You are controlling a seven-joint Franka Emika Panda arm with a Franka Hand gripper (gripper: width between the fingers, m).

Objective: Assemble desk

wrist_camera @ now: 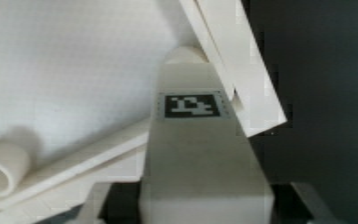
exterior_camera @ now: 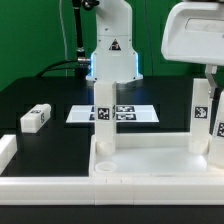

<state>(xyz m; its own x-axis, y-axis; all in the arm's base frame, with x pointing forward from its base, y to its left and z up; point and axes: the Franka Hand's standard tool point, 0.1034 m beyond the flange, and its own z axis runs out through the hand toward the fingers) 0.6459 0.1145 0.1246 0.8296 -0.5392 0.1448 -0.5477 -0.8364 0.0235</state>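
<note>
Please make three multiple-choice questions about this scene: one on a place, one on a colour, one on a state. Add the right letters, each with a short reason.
1. Where does the loose leg lie?
A) on the tabletop
B) on the table, at the exterior view's left
C) on the marker board

2. What colour is the table?
A) black
B) white
C) green

3. How is the pincer?
A) open and empty
B) shut on the held leg
C) shut on the marker board

1 B: the loose leg lies on the table, apart from the tabletop and the marker board.
2 A: the table's bare surface is black.
3 B: the wrist view shows the pincer closed around the held leg.
</note>
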